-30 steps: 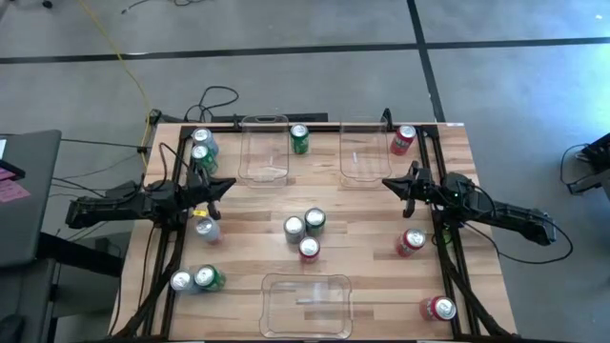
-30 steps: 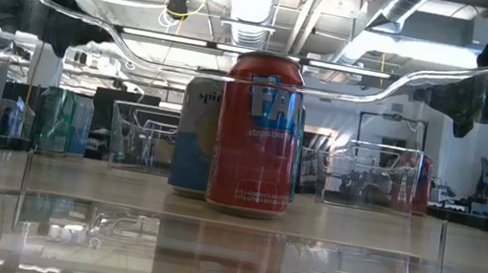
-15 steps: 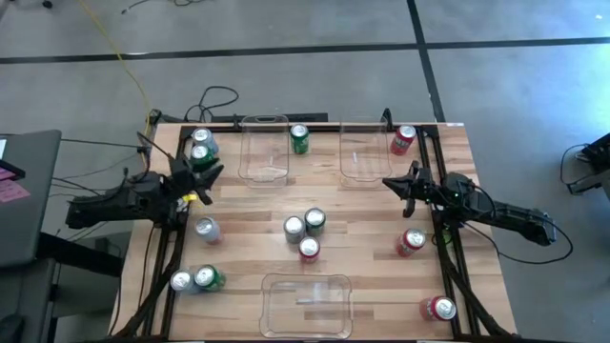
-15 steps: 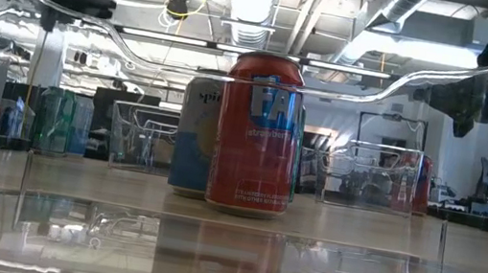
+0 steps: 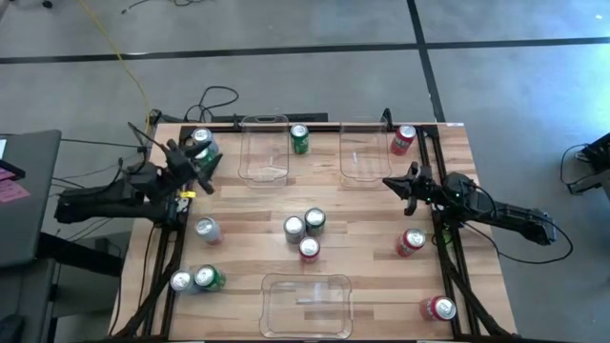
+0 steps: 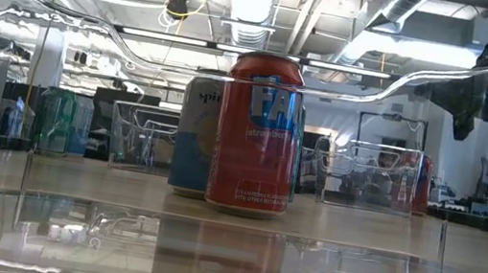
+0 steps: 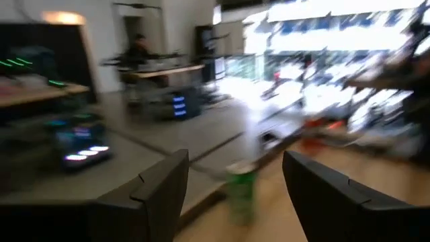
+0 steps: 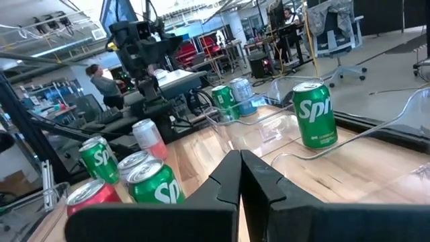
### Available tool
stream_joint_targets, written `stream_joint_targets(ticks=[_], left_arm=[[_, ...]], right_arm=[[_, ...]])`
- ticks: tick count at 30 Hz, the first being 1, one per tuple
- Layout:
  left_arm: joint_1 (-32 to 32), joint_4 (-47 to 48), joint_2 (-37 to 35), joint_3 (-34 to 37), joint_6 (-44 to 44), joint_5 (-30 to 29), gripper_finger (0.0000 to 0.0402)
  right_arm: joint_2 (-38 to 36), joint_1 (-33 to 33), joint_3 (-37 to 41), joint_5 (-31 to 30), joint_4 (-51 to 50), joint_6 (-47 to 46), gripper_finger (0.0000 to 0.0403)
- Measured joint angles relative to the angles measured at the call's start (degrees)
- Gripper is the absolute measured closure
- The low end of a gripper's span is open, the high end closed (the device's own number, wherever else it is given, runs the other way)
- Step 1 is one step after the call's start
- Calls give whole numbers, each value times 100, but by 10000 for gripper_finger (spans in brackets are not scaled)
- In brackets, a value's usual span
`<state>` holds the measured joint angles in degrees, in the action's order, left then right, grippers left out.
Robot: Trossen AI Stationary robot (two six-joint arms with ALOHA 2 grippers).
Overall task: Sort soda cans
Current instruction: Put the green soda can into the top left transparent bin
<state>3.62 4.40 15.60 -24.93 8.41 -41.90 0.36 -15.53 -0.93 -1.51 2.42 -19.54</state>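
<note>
Cans look light, stiff and smooth, so I judge a pinch across the round side, at mid height, suits them best. My left pincer [image 5: 195, 162] hangs with fingers spread and holding nothing, at the upper left of the overhead picture beside two cans [image 5: 201, 145]. My right pincer [image 5: 398, 184] waits at mid right, fingers pressed together. Other cans stand scattered: a trio [image 5: 305, 232] at centre, pairs and singles near the edges. All three clear bins [image 5: 263, 150] hold nothing.

Wooden table [image 5: 362, 210]: twelve cans [image 5: 309, 248], seemingly three clear bins [image 5: 305, 303].
</note>
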Motion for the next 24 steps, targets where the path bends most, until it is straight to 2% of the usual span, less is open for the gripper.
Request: stream_joint_targets(ticks=[3,6,10,12,15,19,24], left_arm=[[44,-251,352,0,466,-656,165],[230,-371,628,-108,276,-784,165],[485,866,918,-732,-977,-451,165],[599,1496,1082,-1017,-1361,-305,165],[685,2115,1341,-1181,-1338,24,165],[696,2262,1701,-1111,-1115,858,165],[656,2342,2063,-1060,-1415,1083,165]], right_arm=[[0,-66,-2,-24,109,172,372],[0,-189,-2,-295,368,726,372],[0,-453,-7,-1630,990,884,372],[-2,-585,-9,-1893,1414,816,372],[-2,-727,-20,-1698,1690,774,368],[1,-705,-15,-894,1298,1085,346],[45,-378,43,-832,819,512,322]])
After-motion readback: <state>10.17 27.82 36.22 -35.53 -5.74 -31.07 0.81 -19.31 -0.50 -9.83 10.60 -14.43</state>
